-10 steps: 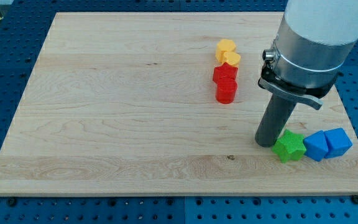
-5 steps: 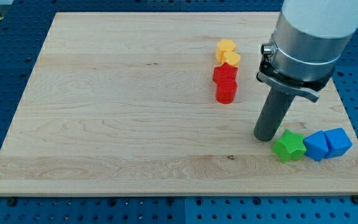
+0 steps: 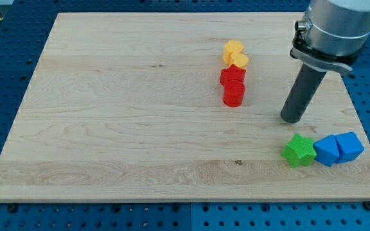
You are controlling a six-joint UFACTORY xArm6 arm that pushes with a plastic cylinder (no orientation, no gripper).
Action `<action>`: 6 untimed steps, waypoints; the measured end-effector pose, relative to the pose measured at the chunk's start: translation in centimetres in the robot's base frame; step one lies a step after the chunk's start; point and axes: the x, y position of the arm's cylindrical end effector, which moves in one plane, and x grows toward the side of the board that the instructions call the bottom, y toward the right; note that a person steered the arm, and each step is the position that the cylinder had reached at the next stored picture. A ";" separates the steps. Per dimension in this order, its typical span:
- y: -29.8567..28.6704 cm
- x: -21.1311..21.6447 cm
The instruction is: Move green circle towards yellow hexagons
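Note:
My tip point(image 3: 292, 119) stands on the wooden board point(image 3: 121, 109), above the green star-shaped block point(image 3: 299, 151) and apart from it. A yellow hexagon and a yellow heart-shaped block point(image 3: 235, 54) lie at the view's upper middle, touching each other. No green circle shows; the only green block is the star and the only yellow blocks are the hexagon and the heart. The tip is to the right of and lower than the yellow blocks.
Two red blocks point(image 3: 233, 84) sit in a column just below the yellow ones. Two blue blocks point(image 3: 338, 149) touch the green star's right side near the board's right edge. The arm's grey body point(image 3: 336, 25) fills the view's top right.
My tip has moved up and to the right, away from the green star it was next to. No block has moved.

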 end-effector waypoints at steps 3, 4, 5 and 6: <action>5.6 -4.3; 9.5 -4.7; 11.2 -4.8; 11.3 -4.8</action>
